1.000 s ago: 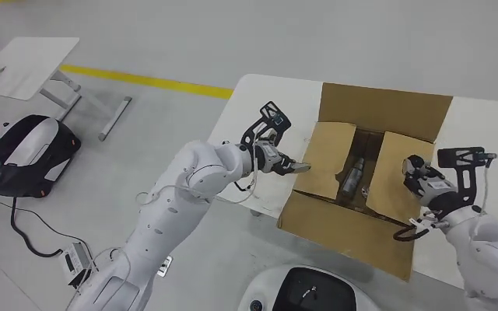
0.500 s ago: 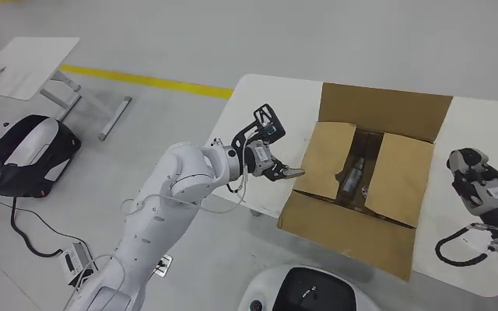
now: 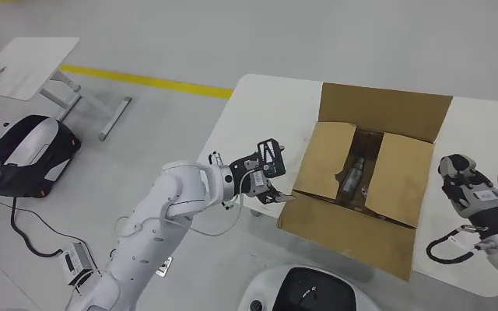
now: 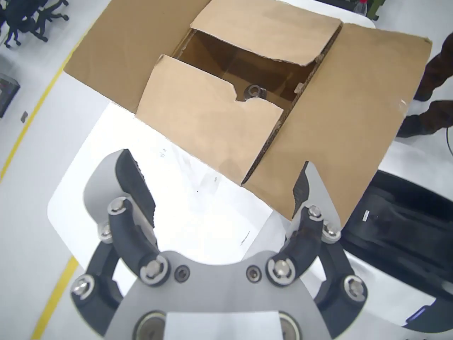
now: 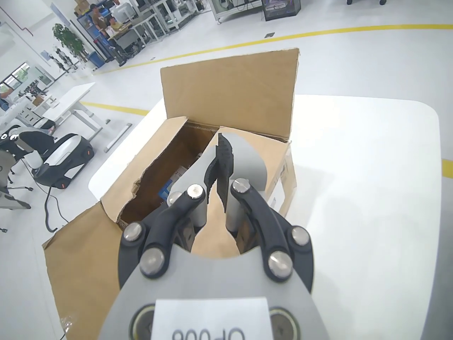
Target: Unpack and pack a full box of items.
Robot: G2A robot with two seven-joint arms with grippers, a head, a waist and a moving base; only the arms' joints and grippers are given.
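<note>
I see the box on the white table. Its two long flaps are open, and the two short flaps lie half over the opening. In the gap between them a dark bottle lies inside. My left gripper hangs wide open near the box's corner and touches nothing. My right gripper is closed and empty, at the box's right side.

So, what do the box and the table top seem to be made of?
The box: brown corrugated cardboard, matte; its torn flap edges show a rough fluted layer. The table: a smooth white top with a soft sheen, perhaps laminate or painted board; the look leaves this open.
</note>
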